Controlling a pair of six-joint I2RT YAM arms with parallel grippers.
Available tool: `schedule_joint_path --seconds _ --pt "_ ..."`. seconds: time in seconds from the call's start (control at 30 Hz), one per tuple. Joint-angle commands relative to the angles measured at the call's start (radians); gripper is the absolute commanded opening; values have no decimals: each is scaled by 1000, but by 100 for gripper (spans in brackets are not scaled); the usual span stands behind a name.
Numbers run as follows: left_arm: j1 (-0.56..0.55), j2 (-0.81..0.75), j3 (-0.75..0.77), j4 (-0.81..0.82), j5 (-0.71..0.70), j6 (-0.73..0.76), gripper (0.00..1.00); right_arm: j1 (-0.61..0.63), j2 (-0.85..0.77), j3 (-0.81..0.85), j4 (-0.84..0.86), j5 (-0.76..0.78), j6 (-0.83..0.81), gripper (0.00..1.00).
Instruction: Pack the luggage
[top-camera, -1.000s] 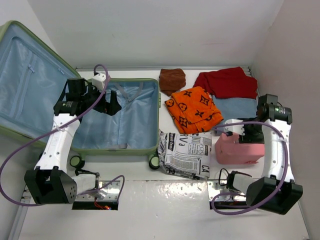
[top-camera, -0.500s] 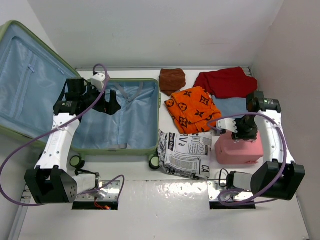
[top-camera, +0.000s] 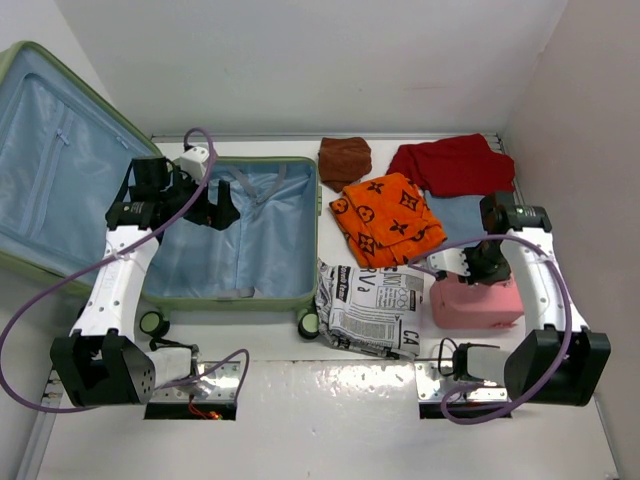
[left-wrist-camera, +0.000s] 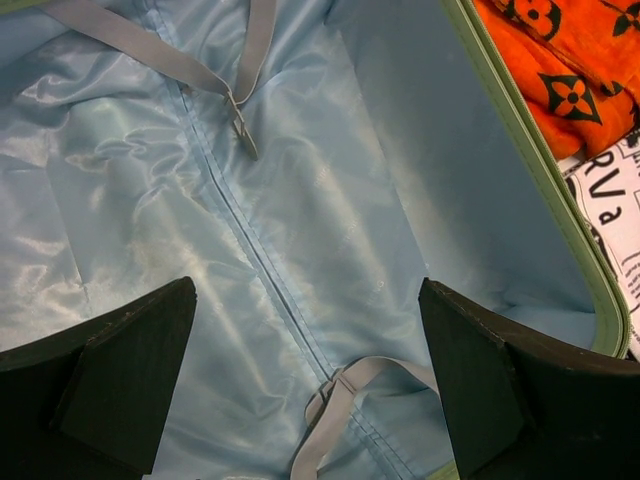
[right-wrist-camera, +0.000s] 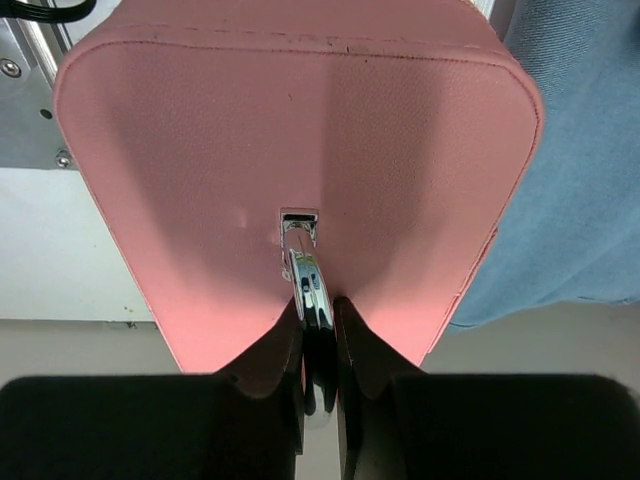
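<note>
Pale-green ribbed hard-shell luggage (top-camera: 232, 300): lies unzipped at the left end of the white counter (top-camera: 350, 400), its lid propped up to the left.
Luggage contents: light blue fabric lining (left-wrist-camera: 330, 200), a zip seam down the middle and grey buckled straps (left-wrist-camera: 170, 60).
Left pincer (left-wrist-camera: 308, 290): hangs over the luggage's base half with its black fingers spread wide, holding nothing.
Right pincer (right-wrist-camera: 318, 350): well to the right of the luggage, clamped on the shiny metal handle (right-wrist-camera: 305, 275) on top of the small pink boxy case (right-wrist-camera: 300, 130).
Pink boxy case: stands on the counter, outside the luggage. Between the two lies a black-and-white newsprint pouch (top-camera: 372, 305).
Loose clothes: an orange patterned cloth (top-camera: 385, 218), a brown bundle (top-camera: 345, 158), a red garment (top-camera: 452, 165) and a blue denim piece (top-camera: 470, 215), all right of the luggage.
Change: a second ago the right pincer was higher and partly open, and it has since come down and closed on the case handle. The left arm and the luggage are as they were.
</note>
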Motion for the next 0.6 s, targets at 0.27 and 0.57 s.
schedule_joint_path --seconds 0.27,0.57 --pt "20 -38 0 31 -1 -17 100 -1 42 389 -263 -157 193 0" --pt "50 -93 0 77 -151 -127 100 160 116 793 -86 -346 527 0"
